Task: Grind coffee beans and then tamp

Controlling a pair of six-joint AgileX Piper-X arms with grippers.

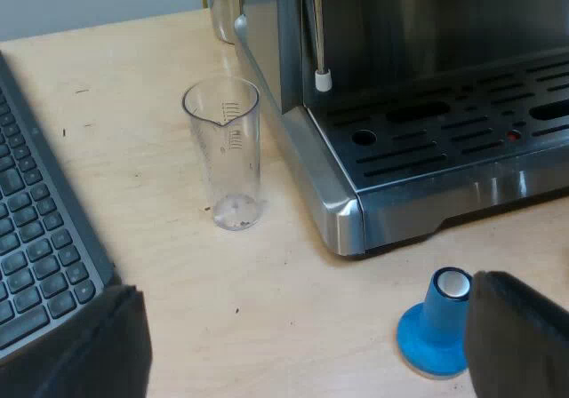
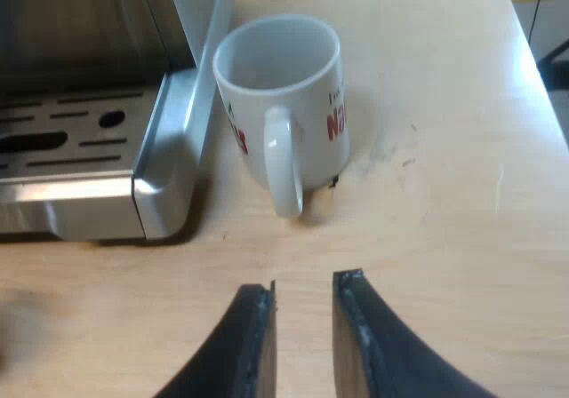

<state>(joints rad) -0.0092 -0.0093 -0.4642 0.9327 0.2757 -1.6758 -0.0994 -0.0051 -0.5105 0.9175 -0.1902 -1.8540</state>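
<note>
The espresso machine's drip tray (image 1: 444, 131) and steel corner (image 1: 342, 220) stand on the wooden table. A clear measuring glass (image 1: 225, 154) stands upright beside that corner, with a few specks at its bottom. A blue tamper (image 1: 436, 327) stands on its base in front of the machine, close against one finger (image 1: 516, 345) of my left gripper (image 1: 302, 327), which is open wide with nothing between its fingers. My right gripper (image 2: 302, 282) hovers low over the table just before the handle of a white mug (image 2: 284, 105), its fingers a narrow gap apart and holding nothing.
A dark keyboard (image 1: 36, 238) lies on the table by the other left finger. The steam wand (image 1: 317, 43) hangs over the drip tray. The mug with red lettering stands next to the machine's other corner (image 2: 164, 185). The table edge (image 2: 533, 60) runs beyond the mug.
</note>
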